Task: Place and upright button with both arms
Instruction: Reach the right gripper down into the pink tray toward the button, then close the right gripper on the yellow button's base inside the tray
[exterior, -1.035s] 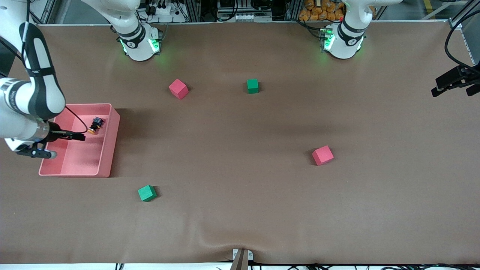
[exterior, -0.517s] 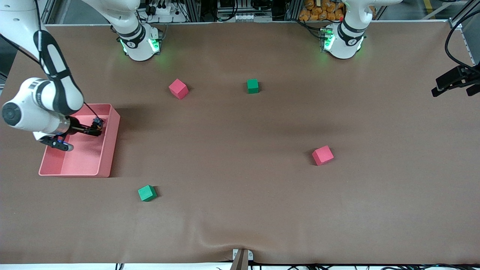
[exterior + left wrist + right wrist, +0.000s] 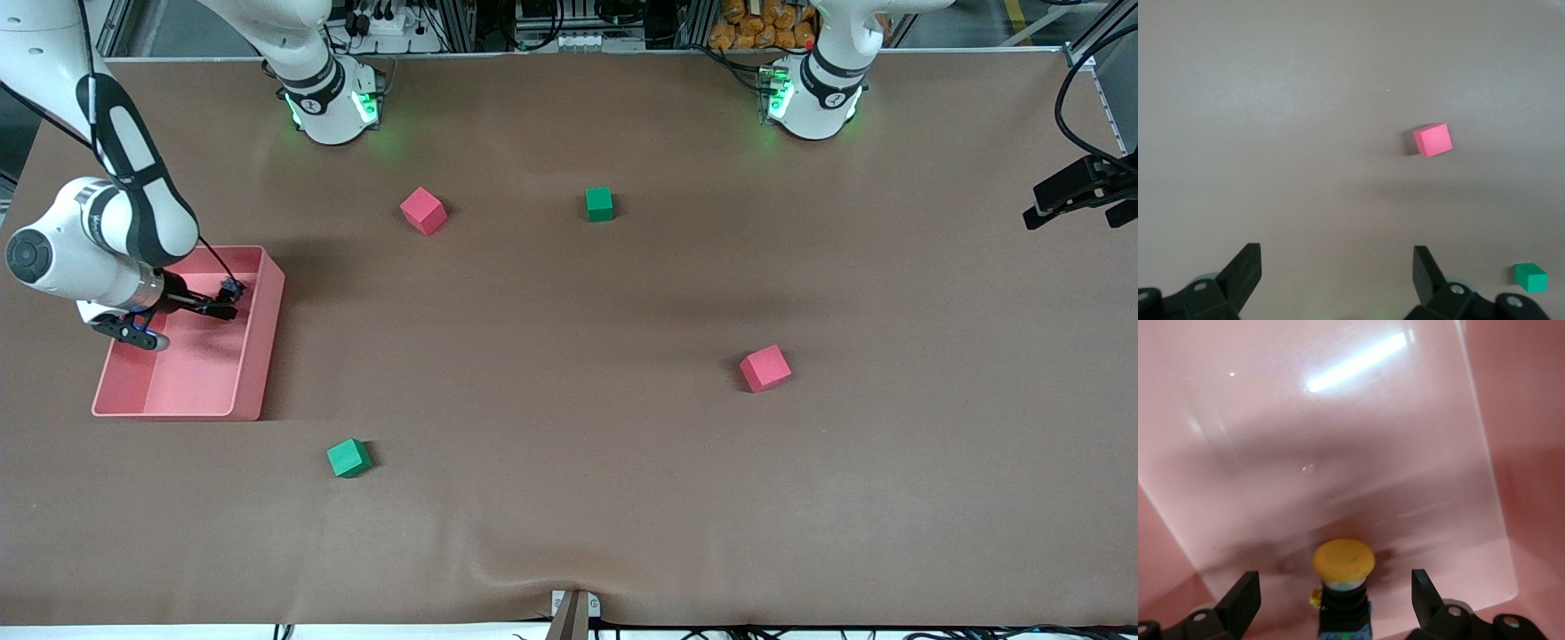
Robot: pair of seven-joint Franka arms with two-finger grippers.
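the button (image 3: 1343, 587) is lying on its side in the pink bin (image 3: 253, 391), its long axis running along the floor, orange cap pointing away from the right gripper (image 3: 1331, 597), whose wide-open fingers are straddling it without gripping. the left gripper (image 3: 1335, 277) is waiting, open and empty.

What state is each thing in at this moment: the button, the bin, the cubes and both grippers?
button: lying in the pink bin, between the right gripper's open fingers, not gripped.
pink bin: upright on the table, holding only the button.
right gripper: open, down in the bin.
left gripper: open, waiting above the table.
red cubes, green cubes: loose on the table.
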